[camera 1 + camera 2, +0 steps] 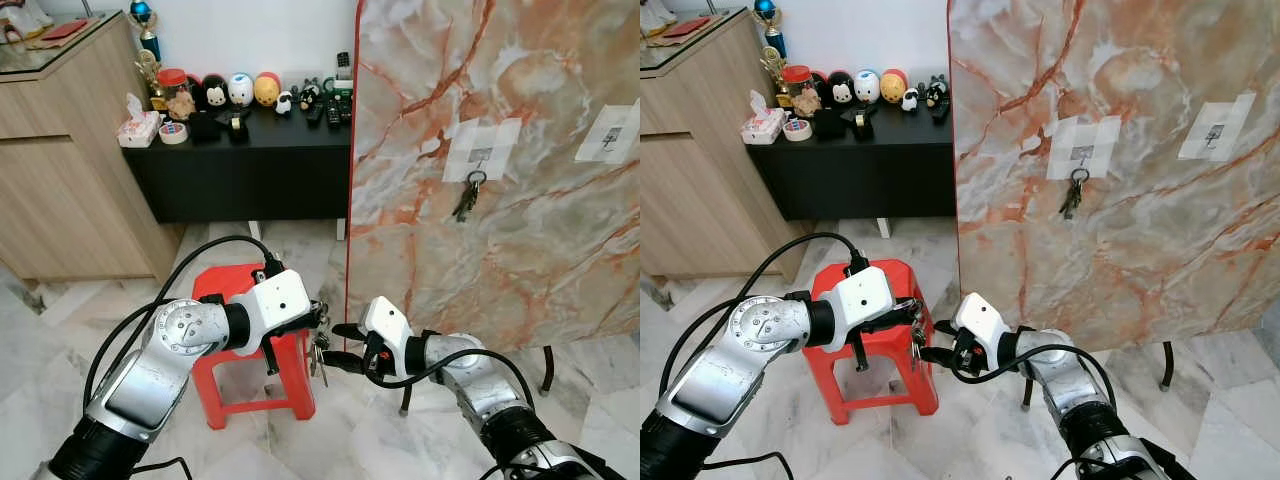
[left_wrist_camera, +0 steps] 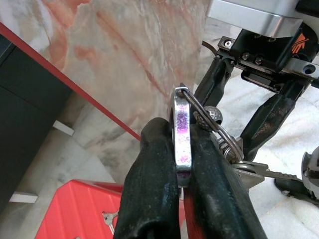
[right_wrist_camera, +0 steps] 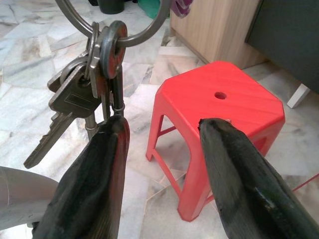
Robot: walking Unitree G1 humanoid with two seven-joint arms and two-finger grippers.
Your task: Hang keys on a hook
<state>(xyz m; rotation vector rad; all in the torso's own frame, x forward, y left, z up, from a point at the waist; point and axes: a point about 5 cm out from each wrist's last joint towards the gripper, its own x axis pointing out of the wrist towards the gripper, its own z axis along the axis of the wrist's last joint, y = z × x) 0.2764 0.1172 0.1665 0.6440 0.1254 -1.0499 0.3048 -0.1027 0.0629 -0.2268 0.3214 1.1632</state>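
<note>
Left tool [image 2: 180,164] pinches one key bunch [image 1: 319,345] — right tool [image 1: 340,347] spread beside.

Before us we see a red plastic stool [image 1: 232,380] standing on the pale marble floor [image 1: 330,440], just beside the lower corner of a large marble-patterned board [image 1: 520,150] with orange veins. Behind the stool we find a low black bench [image 1: 240,170] carrying a tissue box [image 1: 138,128], a roll of tape [image 1: 173,133], a red-lidded jar [image 1: 172,80] and a row of round toy figures [image 1: 240,90]. To our left stands a light wooden cabinet [image 1: 60,170], with a trophy [image 1: 146,40] near its corner.
</note>
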